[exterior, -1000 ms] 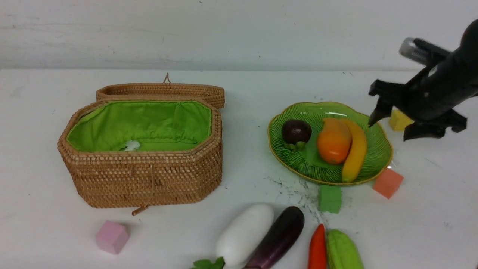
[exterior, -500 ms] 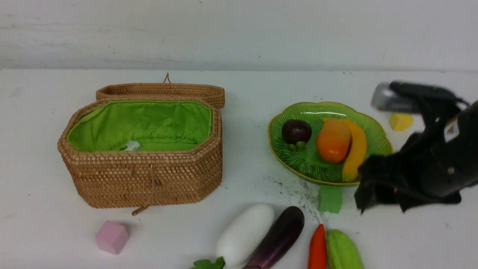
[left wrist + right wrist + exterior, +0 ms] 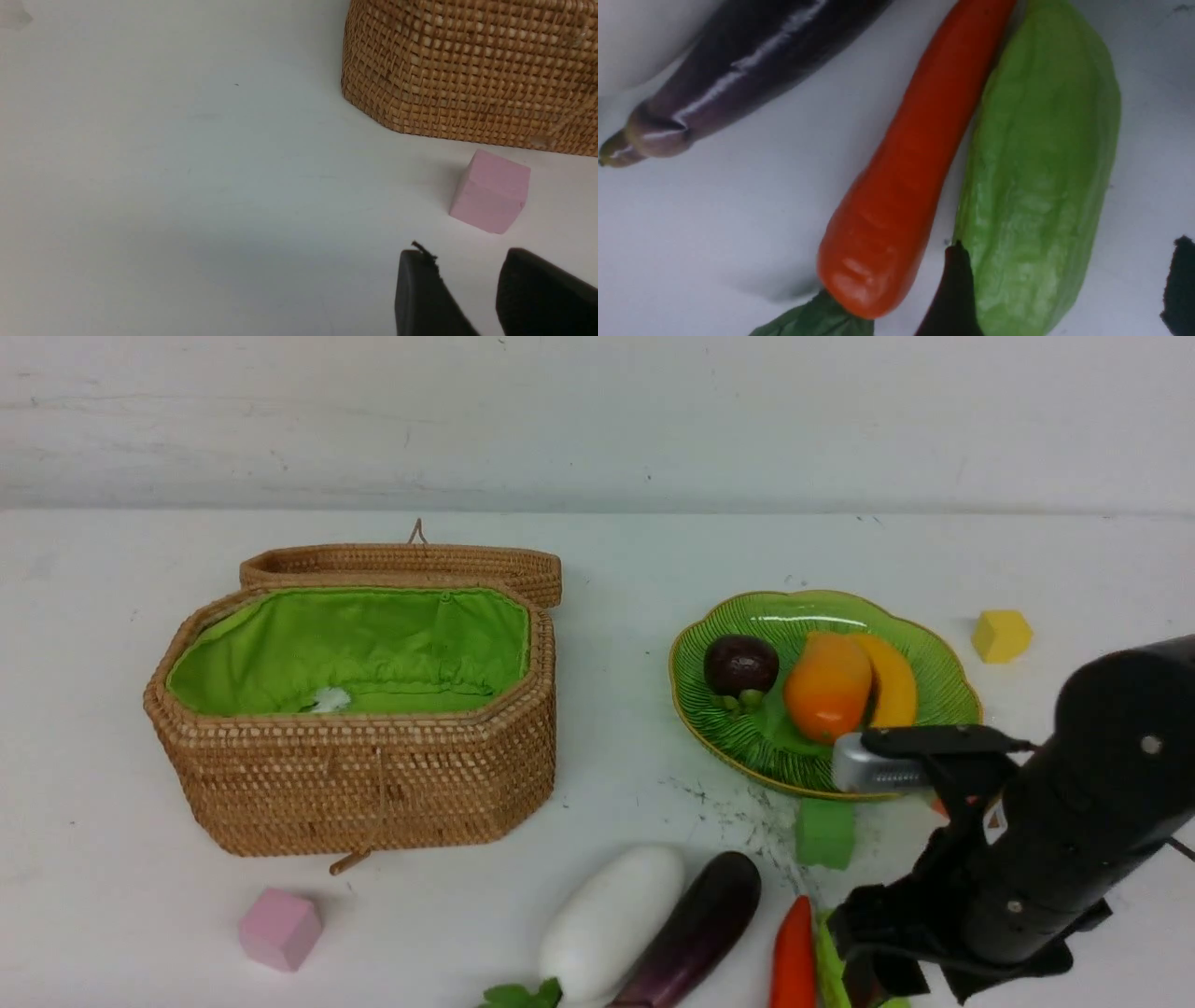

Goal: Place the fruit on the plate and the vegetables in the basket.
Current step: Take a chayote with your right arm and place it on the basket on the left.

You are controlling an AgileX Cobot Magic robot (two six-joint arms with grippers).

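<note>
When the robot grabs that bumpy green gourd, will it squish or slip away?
Probably not squishy: the green gourd looks like hard, moulded plastic. Its ridged, matte skin should slip less than the shiny eggplant would. It's long and rounded, so a nudge might roll it against the red pepper lying right beside it.

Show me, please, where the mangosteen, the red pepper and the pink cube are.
mangosteen point(image 3: 740, 664), front view, middle of its purple body.
red pepper point(image 3: 920, 154), right wrist view, middle of its body.
pink cube point(image 3: 490, 191), left wrist view, centre of its visible face.
</note>
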